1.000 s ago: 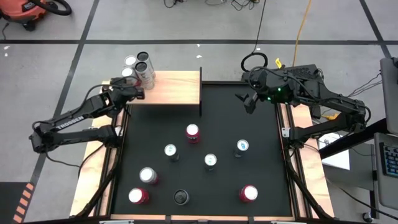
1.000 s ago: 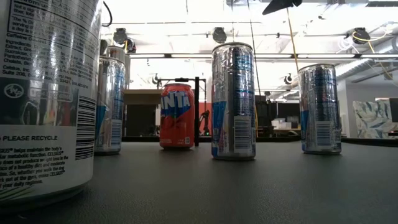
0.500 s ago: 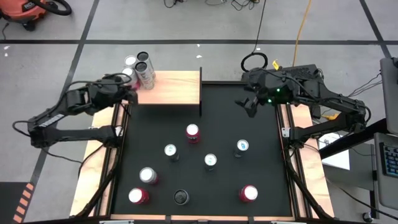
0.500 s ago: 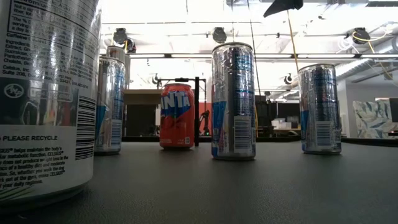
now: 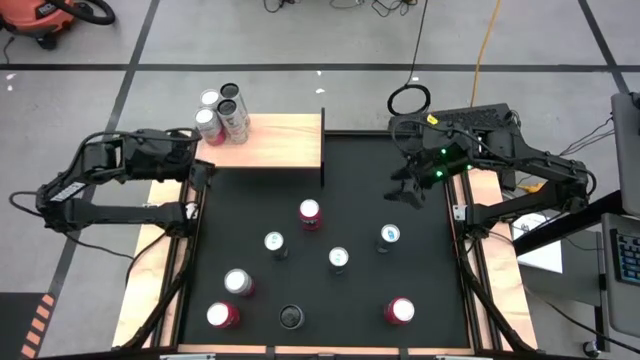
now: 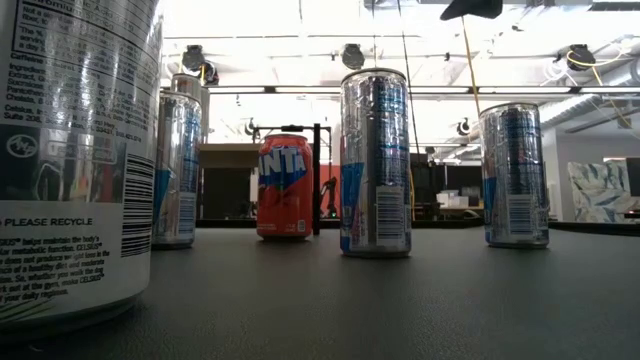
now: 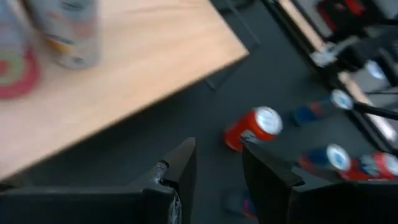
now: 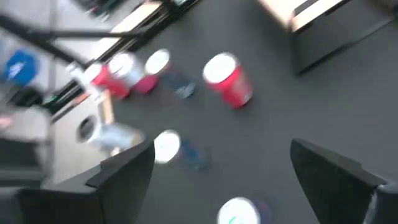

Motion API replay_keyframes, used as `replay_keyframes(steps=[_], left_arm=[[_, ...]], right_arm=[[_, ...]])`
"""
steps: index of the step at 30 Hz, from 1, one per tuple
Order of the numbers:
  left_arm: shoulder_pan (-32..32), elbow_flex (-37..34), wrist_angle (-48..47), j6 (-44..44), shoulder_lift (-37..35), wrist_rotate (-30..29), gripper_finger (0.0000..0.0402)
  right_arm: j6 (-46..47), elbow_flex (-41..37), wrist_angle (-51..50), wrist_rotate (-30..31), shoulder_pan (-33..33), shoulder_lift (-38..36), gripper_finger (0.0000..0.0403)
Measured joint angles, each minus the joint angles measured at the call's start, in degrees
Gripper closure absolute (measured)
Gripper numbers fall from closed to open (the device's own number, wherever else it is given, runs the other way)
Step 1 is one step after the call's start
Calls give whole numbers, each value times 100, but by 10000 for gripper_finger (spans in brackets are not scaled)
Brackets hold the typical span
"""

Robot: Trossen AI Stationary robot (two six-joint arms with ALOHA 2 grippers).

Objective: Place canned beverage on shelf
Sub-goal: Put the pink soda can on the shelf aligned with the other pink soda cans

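Observation:
The pale wood shelf (image 5: 275, 140) stands at the far left of the black mat (image 5: 350, 175). Several cans (image 5: 222, 110) stand upright at its far left corner, also in the left wrist view as cans (image 7: 65, 31). More cans stand on the mat, among them a red one (image 5: 310, 212) and a silver one (image 5: 389, 235). My left gripper (image 5: 195, 162) hangs beyond the shelf's left end, open with a narrow gap, with nothing between its fingers (image 7: 180, 168). My right gripper (image 5: 404, 190) hangs wide open above the mat's far right, over nothing.
Several cans stand spread over the mat's middle and near part, such as those at the near left (image 5: 222, 315) and the near right (image 5: 400, 310). In the low view they stand as a row of cans (image 6: 375, 160). A black upright support (image 5: 323, 150) ends the shelf's right side.
My left gripper has drawn back from the cans on the shelf toward the table's left edge and risen, turning as it went. My right gripper has tipped downward, its fingertips swinging toward the near edge. The cans have stayed in place.

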Motion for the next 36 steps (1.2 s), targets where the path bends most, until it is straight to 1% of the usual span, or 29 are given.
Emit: replay_keyframes(steps=[2,8,13,19,23,25,27,28,30,31,32,36], left_arm=[[-65,0,28,-57,2,197,270],[-285,0,195,-499,2,335,270],[-493,0,347,-398,9,479,270],[-836,0,940,-93,151,570,270],[-1039,0,1018,0,275,802,270],[-1154,0,1010,5,350,970,270],[-1276,0,1017,63,442,1196,270],[-1335,0,1088,151,488,1459,270],[-1439,0,1395,327,585,2210,270],[-1477,0,1479,332,634,2486,270],[-1502,0,1526,330,674,2644,270],[-1522,0,1604,563,740,2691,270]], right_arm=[[-131,0,-132,-236,43,0,51],[-868,0,-449,-241,250,0,51],[-1297,0,-477,-228,410,0,51],[-1339,0,-490,-218,429,-2,51],[-1246,0,-523,-208,467,-11,51],[-1179,0,-523,-165,465,13,51],[-1078,0,-522,1,465,48,51],[-1055,0,-517,111,465,72,50],[-1042,0,-504,195,465,109,51],[-1028,0,-507,260,465,133,51],[-985,0,-505,328,465,150,51],[-830,0,-481,648,465,250,51]])
